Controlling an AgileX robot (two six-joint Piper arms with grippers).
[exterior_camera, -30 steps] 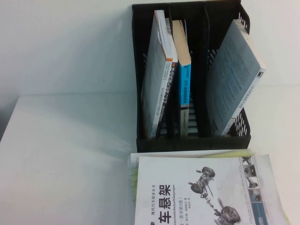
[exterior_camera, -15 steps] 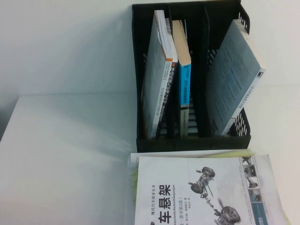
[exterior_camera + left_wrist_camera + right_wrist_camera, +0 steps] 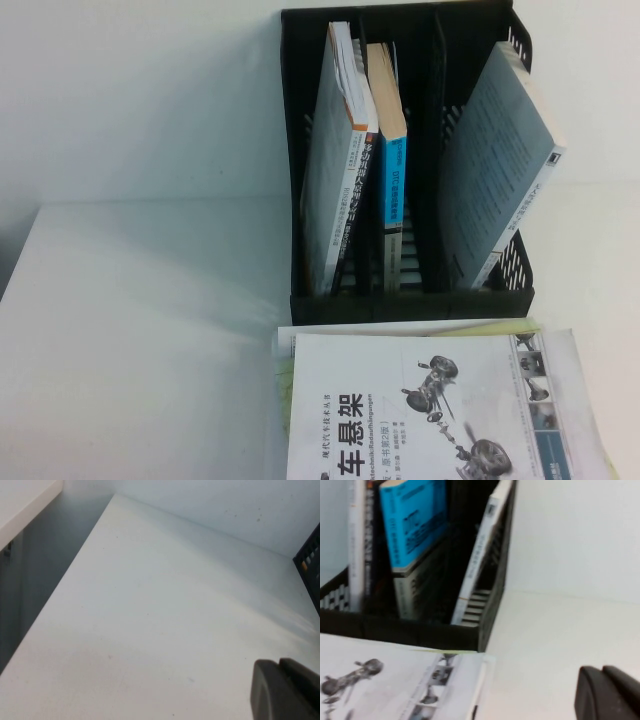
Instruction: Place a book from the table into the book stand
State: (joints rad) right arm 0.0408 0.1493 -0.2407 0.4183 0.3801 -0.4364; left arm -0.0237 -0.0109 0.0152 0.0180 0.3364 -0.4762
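Working outward from the book stand point(image 3: 405, 160), left to right. Far to its left my left gripper point(image 3: 285, 690) hangs over bare table point(image 3: 140, 330), only a dark corner of it in my left wrist view. That pincer is shut, with nothing in it. It shows nowhere in the high view.

Inside the stand: a grey book point(image 3: 335, 170) leans in the left compartment, a blue-spined book point(image 3: 392, 170) stands in the middle one, and a grey-covered book point(image 3: 500, 170) tilts across the right one.

Just in front of the stand lies my target, the white book point(image 3: 430, 405), flat on the table with a suspension drawing on its cover. Loose sheets point(image 3: 285, 345) peek out beneath it, and its far edge sits close against the stand's front lip.

Off toward the stand's right corner hangs my right gripper point(image 3: 607, 695), again just a dark edge in my right wrist view, and it too is shut on nothing.

Risks, as I judge them. Every compartment already holds a book, so the white one could jam against a leaning neighbour or knock it over. Lifting a flat book is awkward, and my pincer may drag the loose sheets along. The cover could also flop open mid-lift.

Against the earlier high views, nothing has shifted: books, stand and sheets sit exactly as they did.
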